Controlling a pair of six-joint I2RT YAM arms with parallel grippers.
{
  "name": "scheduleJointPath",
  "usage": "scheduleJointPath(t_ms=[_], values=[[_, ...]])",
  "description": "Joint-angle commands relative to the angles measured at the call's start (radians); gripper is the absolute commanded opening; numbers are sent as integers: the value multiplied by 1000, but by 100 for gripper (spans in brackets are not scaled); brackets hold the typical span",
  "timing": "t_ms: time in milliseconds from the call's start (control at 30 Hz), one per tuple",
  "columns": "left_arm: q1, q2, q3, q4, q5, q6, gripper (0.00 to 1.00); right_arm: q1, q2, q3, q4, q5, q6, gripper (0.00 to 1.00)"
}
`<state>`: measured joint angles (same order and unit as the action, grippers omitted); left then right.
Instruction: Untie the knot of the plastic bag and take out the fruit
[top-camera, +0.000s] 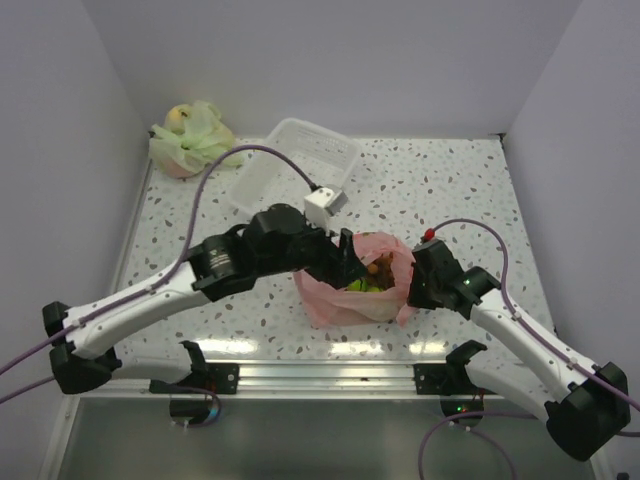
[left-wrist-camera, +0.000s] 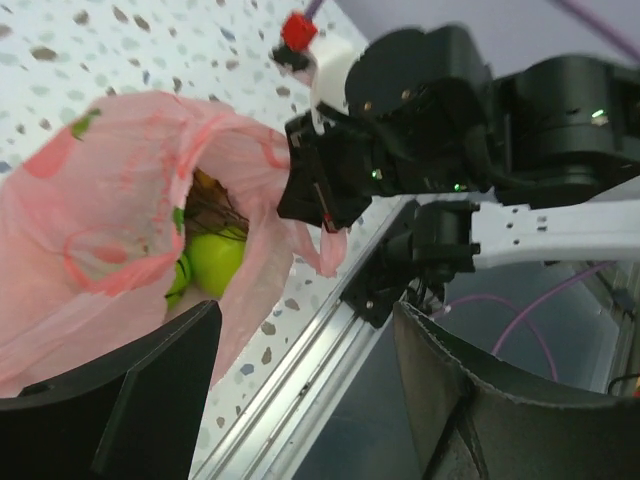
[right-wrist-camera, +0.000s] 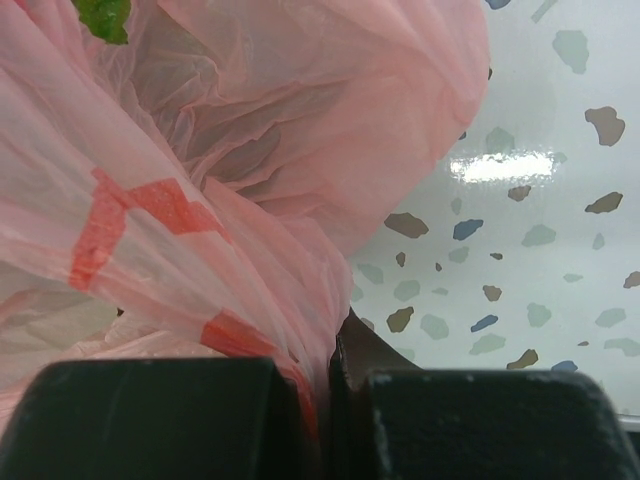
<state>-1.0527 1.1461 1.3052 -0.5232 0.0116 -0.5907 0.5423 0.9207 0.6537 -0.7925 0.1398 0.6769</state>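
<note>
The plastic bag lay on the speckled table with its mouth gaping and no tie visible at the rim, so the untying looked finished and the emptying was the step in hand. The right gripper, at the bag's right edge, was clamped tight on a pleat of pink film, holding the opening up. The left gripper hung at the bag's mouth with its jaws spread wide and nothing between them. Deep inside the bag sat the fruit: a green fruit under a cluster of brown berries. A white basket stood just beyond the bag. The next move likely called for the left jaws to reach in past the loose film and close on one fruit without snagging plastic.
</note>
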Motion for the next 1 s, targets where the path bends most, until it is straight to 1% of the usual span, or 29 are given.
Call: scheduleJointPath(t_ms=[0, 33, 67, 100, 133, 167, 200, 233, 267, 300, 333, 433, 467, 500, 533, 600, 633, 667, 700, 767, 800, 867, 900, 967], values=[[-67, 148, -1, 43, 48, 28, 74, 1, -5, 40, 13, 26, -8, 0], [-70, 177, -4, 54, 31, 16, 71, 1, -3, 38, 16, 24, -10, 0], [-72, 243, 0, 46, 9, 8, 68, 2, -2, 35, 18, 23, -10, 0], [-72, 274, 2, 39, -71, 0, 66, 1, 0, 32, 19, 21, -8, 0], [-72, 302, 0, 41, -114, -10, 60, 2, 0, 31, 21, 21, -5, 0], [-70, 347, -12, 49, -154, -20, 58, 1, -3, 26, 22, 18, 1, 0], [-69, 366, -21, 58, -250, -27, 56, 1, -5, 21, 24, 18, 4, 0], [-63, 385, -27, 66, -293, -50, 54, 1, -8, 20, 22, 17, 9, 0], [-44, 408, -49, 72, -333, -63, 54, 1, -17, 14, 16, 14, 21, 0], [-32, 415, -61, 74, -402, -79, 54, 1, -22, 6, 13, 4, 29, 0], [-18, 418, -81, 80, -432, -118, 57, 1, -28, -8, 13, 4, 36, 0], [58, 397, -191, 88, -484, -197, 59, 1, -62, -35, 7, 3, 87, 0], [92, 359, -264, 92, -493, -214, 60, 2, -74, -54, 3, 7, 122, 0], [108, 333, -306, 98, -510, -233, 62, 2, -106, -63, -2, 12, 140, 0], [134, 269, -393, 126, -509, -256, 64, 1, -123, -81, -5, 20, 174, 0], [155, 203, -472, 163, -475, -265, 70, -1, -155, -100, -13, 24, 210, 0], [163, 148, -536, 214, -454, -239, 73, -2, -178, -118, -13, 21, 225, 0], [163, 124, -564, 241, -432, -219, 75, -2, -187, -127, -13, 18, 246, 0], [163, 106, -589, 265, -377, -204, 81, -1, -192, -135, -11, 15, 253, 0], [161, 66, -659, 334, -319, -149, 89, -2, -187, -158, -5, -2, 259, 0], [160, 54, -682, 376, -264, -132, 95, -2, -181, -163, 7, -9, 256, 0], [160, 11, -731, 410, -208, -72, 100, -2, -157, -161, 15, -31, 233, 4], [154, -9, -742, 446, -156, -23, 100, -1, -146, -154, 22, -25, 218, 6], [113, -75, -742, 459, -136, 20, 100, -1, -122, -120, 18, -23, 169, 8]])
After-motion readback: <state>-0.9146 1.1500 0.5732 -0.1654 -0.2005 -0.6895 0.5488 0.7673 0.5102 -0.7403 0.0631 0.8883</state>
